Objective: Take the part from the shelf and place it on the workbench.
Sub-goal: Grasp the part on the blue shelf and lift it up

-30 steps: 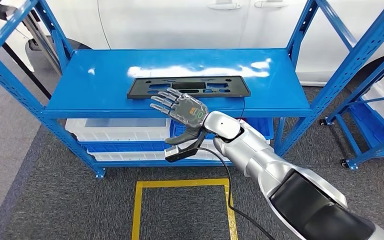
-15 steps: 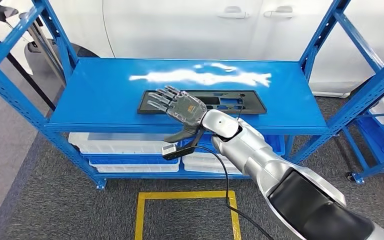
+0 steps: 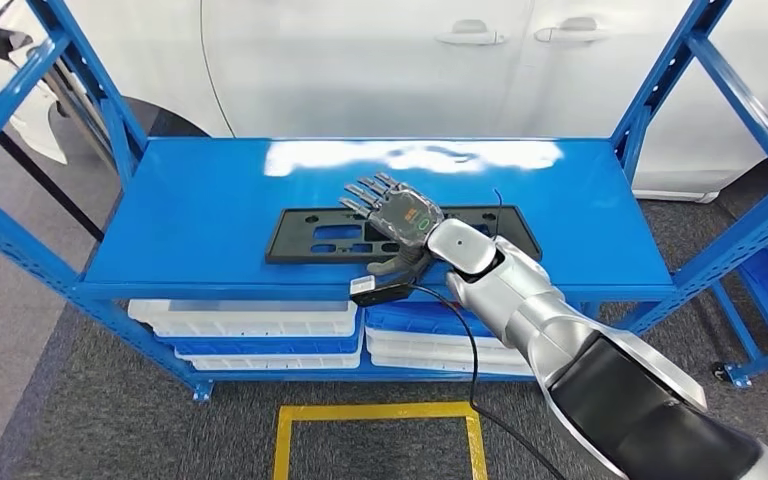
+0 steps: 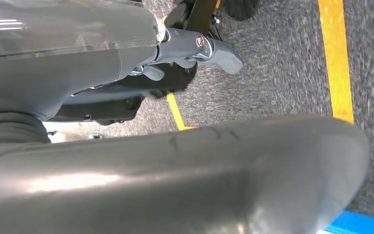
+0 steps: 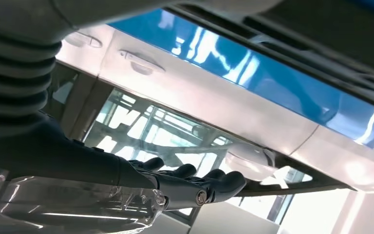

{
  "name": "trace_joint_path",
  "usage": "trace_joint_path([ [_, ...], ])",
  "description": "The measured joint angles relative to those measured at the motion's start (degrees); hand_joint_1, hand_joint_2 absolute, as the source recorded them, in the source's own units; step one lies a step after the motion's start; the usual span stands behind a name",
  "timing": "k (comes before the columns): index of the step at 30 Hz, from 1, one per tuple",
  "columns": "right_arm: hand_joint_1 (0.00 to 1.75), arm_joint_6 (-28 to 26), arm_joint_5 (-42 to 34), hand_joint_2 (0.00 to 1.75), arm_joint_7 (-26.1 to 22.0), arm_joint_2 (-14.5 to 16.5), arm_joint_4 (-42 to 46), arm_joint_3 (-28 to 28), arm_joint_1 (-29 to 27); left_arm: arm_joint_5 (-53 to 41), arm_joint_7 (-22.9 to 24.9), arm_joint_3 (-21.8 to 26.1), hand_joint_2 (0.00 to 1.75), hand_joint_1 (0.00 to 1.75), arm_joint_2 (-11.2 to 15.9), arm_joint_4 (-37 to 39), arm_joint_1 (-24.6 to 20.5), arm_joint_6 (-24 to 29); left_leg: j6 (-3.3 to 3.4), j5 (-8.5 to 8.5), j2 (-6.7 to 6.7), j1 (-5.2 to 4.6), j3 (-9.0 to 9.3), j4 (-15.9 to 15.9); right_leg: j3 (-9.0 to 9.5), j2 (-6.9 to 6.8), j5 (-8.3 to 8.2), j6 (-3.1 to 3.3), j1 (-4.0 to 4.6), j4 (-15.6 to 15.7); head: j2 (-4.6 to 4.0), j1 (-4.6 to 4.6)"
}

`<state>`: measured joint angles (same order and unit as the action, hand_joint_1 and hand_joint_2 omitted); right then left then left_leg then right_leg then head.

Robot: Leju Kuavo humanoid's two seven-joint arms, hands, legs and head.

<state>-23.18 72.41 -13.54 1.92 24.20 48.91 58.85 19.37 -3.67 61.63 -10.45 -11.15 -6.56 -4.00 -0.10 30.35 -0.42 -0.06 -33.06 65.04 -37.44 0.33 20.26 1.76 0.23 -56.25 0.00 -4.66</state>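
While the right hand (image 3: 392,212) hovers spread, empty, over the part (image 3: 310,235) lying flat mid-shelf (image 3: 190,200), it should lower, hook the part's 6 o'clock edge and close firmly; the flat plate may slide.

A blue steel shelf (image 3: 190,215) is set on grey carpeted floor (image 3: 110,420) marked with yellow tape lines (image 3: 380,412). White plastic bins (image 3: 250,322) are stored beneath it. A white car (image 3: 380,70) is parked behind, and glare is reflected off the shelf top.
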Motion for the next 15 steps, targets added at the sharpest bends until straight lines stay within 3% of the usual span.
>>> trace_joint_path([
  [2, 0.0, 1.57, 0.63, 1.75, 2.19, -0.05, -0.97, 0.1, 0.13, 0.0, -0.06, 0.07, 0.0, 0.0, 0.02, 0.0, -0.03, 0.2, -0.63, 2.86, 0.04, 0.39, -4.32, 6.73, 0.4, 0.15, 0.5, 0.11, -0.1, -0.03, 0.0, 0.01],
  [3, 0.0, 2.9, 1.2, 1.75, 4.48, -0.12, -1.62, 0.15, 0.14, 0.0, -0.1, 0.09, 0.0, 0.0, 0.03, 0.0, -0.02, 0.32, -0.9, 3.42, 0.06, 0.58, -5.82, 8.42, 0.64, 0.23, 0.79, 0.03, -0.16, -0.11, 0.0, 0.01],
  [4, 0.0, 4.5, 1.84, 1.75, 7.39, -0.22, -2.36, 0.2, 0.19, 0.0, -0.13, 0.12, 0.0, 0.0, 0.05, 0.0, -0.01, 0.41, -1.15, 2.73, 0.07, 0.73, -6.39, 8.19, 0.92, 0.27, 1.09, -0.11, -0.26, -0.23, 0.0, 0.01],
  [5, 0.0, 6.16, 2.29, 1.75, 10.61, -0.41, -3.11, 0.21, 0.27, 0.0, -0.15, 0.15, 0.0, 0.0, 0.07, 0.0, 0.0, 0.49, -1.34, 0.8, 0.08, 0.86, -5.98, 5.97, 1.23, 0.28, 1.42, -0.3, -0.38, -0.4, 0.0, 0.01],
  [7, 0.0, 9.12, 2.86, 1.75, 16.22, -1.01, -4.47, 0.12, 0.64, 0.0, -0.12, 0.22, 0.0, 0.0, 0.09, 0.0, 0.08, 0.6, -1.54, -3.99, 0.1, 1.04, -3.53, -1.53, 1.74, 0.21, 2.08, -0.87, -0.52, -0.91, 0.0, 0.01],
  [9, 0.0, 11.83, 4.15, 1.75, 20.26, -2.07, -5.7, 0.07, 1.32, 0.0, -0.06, 0.33, 0.0, 0.0, 0.09, 0.0, 0.2, 0.74, -0.9, -5.86, 0.12, 0.93, -1.99, -6.26, 1.62, 0.11, 2.45, -1.5, -0.42, -1.37, 0.0, 0.01],
  [10, 0.03, 13.32, 5.42, 1.75, 21.92, -2.68, -6.25, 0.16, 1.71, 0.0, -0.02, 0.38, 0.0, 0.0, 0.09, 0.0, 0.33, 0.82, -0.42, -5.71, 0.12, 0.8, -1.9, -6.73, 1.46, 0.08, 2.5, -1.8, -0.37, -1.49, 0.0, 0.01],
  [12, 0.89, 17.04, 8.39, 1.75, 24.9, -4.04, -7.2, 0.72, 2.29, 0.01, 0.0, 0.46, 0.0, 0.0, 0.09, 0.0, 0.56, 0.93, 0.56, -6.28, 0.13, 0.75, -1.77, -6.91, 1.31, 0.09, 2.69, -2.5, -0.48, -1.62, 0.0, 0.01],
  [14, 1.73, 21.6, 10.46, 1.75, 27.4, -5.55, -8.07, 1.49, 2.61, 0.02, 0.02, 0.49, 0.0, 0.0, 0.09, 0.0, 0.57, 0.96, 1.31, -6.57, 0.17, 0.81, -1.55, -7.22, 0.48, 0.05, 4.3, -3.18, -0.71, -3.79, 0.0, 0.01],
  [15, 1.75, 23.65, 10.95, 1.75, 28.18, -6.25, -8.48, 1.79, 2.64, 0.02, 0.02, 0.49, 0.0, 0.0, 0.09, 0.0, 0.48, 0.96, 1.59, -6.63, 0.18, 0.83, -1.48, -7.33, -0.74, 0.02, 5.91, -3.44, -0.83, -6.54, 0.0, 0.01],
])
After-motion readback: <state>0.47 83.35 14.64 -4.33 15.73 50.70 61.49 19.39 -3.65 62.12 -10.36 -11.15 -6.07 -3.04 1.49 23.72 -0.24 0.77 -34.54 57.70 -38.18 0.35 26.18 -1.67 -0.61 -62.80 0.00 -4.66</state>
